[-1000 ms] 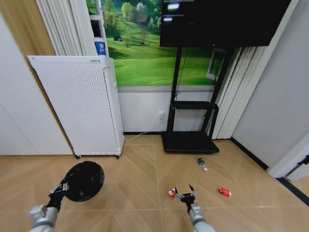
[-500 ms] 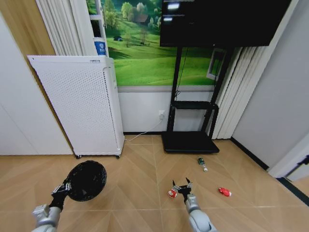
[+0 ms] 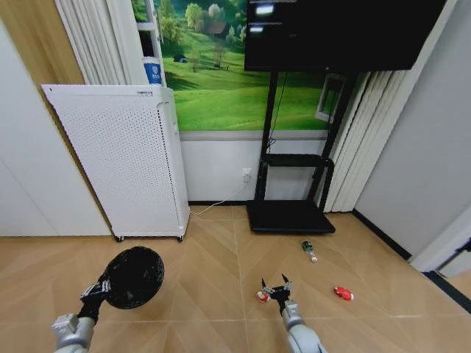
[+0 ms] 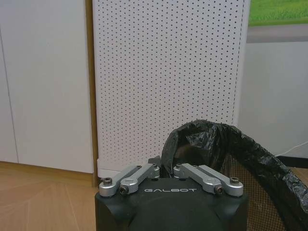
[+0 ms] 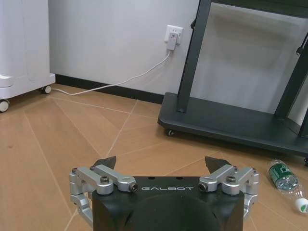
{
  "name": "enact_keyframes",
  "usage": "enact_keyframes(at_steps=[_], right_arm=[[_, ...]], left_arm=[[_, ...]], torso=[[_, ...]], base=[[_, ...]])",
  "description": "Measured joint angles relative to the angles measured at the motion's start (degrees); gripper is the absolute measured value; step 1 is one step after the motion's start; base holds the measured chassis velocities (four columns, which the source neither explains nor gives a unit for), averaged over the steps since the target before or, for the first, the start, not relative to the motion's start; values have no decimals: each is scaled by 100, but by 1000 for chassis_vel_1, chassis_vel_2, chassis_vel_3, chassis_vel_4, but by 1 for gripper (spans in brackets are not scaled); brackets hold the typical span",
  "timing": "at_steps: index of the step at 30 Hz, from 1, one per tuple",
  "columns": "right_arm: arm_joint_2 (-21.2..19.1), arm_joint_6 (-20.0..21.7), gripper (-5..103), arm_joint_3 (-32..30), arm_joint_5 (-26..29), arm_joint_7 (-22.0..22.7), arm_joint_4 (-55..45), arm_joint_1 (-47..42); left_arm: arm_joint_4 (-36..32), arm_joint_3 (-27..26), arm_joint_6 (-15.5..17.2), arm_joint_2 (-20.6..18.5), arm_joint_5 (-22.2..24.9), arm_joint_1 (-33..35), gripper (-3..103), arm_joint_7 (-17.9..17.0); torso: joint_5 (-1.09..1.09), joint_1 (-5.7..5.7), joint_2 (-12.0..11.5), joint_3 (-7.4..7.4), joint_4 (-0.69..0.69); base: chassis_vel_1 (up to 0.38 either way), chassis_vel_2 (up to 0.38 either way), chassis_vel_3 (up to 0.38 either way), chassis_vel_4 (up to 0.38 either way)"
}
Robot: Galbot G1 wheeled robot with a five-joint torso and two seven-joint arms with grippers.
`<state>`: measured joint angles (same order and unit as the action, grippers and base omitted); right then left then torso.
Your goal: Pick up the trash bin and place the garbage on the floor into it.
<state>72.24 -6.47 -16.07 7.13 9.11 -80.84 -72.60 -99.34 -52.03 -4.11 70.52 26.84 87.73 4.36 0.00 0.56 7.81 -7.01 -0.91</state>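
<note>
Right end effector (image 3: 274, 288) is spread wide open with nothing in it, and from where I'm sitting it's hanging low over the wood floor (image 3: 206, 250), just beside the nearer red-and-white wad (image 3: 261, 297), on the side away from the white perforated cabinet (image 3: 118, 158). On the right wrist cam the same end effector (image 5: 164, 166) has both fingers (image 5: 107, 162) apart with bare floor between them, so it's got hold of nothing. Left end effector (image 3: 98, 287) is pinched closed on the rim of the trash bin (image 3: 134, 276), holding it up off the floor in front of the cabinet, mouth tipped toward the head cam so I'm looking into the black liner. The left wrist cam backs that up: the end effector (image 4: 166, 166) is clamped on the bagged edge of the bin (image 4: 231, 159), with the cabinet's dotted panel (image 4: 166, 72) right behind it. Rest of the garbage: the other red-and-white wad (image 3: 343, 293) is on the floor farther out from the cabinet than the first one, well apart from it, and the green bottle (image 3: 308, 249) lies on its side near the black base of the TV stand (image 3: 288, 215), also across the floor from the cabinet. On the right wrist cam that bottle (image 5: 284, 177) shows its pale cap pointing away from the stand base (image 5: 231, 126).
</note>
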Motion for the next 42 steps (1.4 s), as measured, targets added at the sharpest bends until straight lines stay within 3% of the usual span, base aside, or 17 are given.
enact_keyframes(at_steps=[9,16,28,33,42], right_arm=[[-153,-143,100,-187,-20,-65,-87,-263],[-623,292,100,-426,-12,-570,-555,-952],[-443,382,100,-33,-278,-923,-521,-1119],[-338,351,100,207,-446,-976,-119,-948],[-255,257,100,287,-670,-1118,529,-722]], left_arm=[[6,34,-2,13,2,-30,7,25],[44,73,-58,115,-8,-34,7,137],[-20,169,-108,133,193,-28,7,311],[-141,198,-115,117,531,28,7,530],[-102,204,-120,141,491,35,7,558]], torso=[[2,2,0,-2,1],[-2,2,-1,-1,-1],[0,0,0,0,-1],[0,0,0,-1,0],[-1,0,0,-1,0]], base=[[-201,203,203,-209],[-82,90,87,-108],[27,-33,-28,25],[0,0,0,0],[0,0,0,0]])
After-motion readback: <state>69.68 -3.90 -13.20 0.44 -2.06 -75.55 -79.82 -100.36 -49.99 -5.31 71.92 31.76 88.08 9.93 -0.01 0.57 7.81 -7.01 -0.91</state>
